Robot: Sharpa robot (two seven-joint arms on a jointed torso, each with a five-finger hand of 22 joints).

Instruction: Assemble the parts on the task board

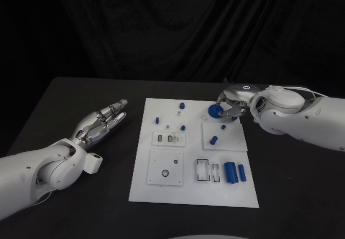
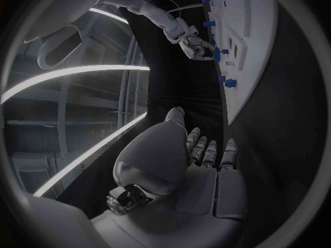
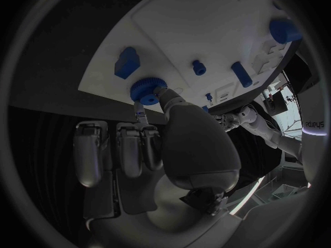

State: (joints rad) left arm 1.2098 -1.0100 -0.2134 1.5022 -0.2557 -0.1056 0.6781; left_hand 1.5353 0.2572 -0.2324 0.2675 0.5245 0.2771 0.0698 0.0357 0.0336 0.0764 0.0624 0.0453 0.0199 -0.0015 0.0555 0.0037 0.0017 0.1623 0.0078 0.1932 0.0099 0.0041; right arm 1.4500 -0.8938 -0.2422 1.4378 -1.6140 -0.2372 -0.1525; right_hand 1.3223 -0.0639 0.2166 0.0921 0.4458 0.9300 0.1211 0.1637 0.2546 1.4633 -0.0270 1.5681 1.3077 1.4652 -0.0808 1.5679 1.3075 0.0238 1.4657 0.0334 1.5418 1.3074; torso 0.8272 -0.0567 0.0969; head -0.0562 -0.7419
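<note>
The white task board (image 1: 193,191) lies in the middle of the table. My right hand (image 1: 234,105) hovers over its far right corner and pinches a round blue part (image 1: 215,110) between thumb and a finger. The right wrist view shows that ridged blue disc (image 3: 146,89) at the fingertips, close above the board (image 3: 200,22). My left hand (image 1: 100,124) hovers open over the table left of the board, fingers stretched out flat and nothing in it; the left wrist view shows this hand (image 2: 203,151) beside the board's edge (image 2: 251,77).
Small blue pegs (image 1: 182,105) (image 1: 157,120) (image 1: 223,127) stand on the board's far half. Two larger blue cylinders (image 1: 231,172) (image 1: 243,173) lie at its near right, beside white slotted plates (image 1: 166,167). Black table (image 1: 79,94) surrounds the board.
</note>
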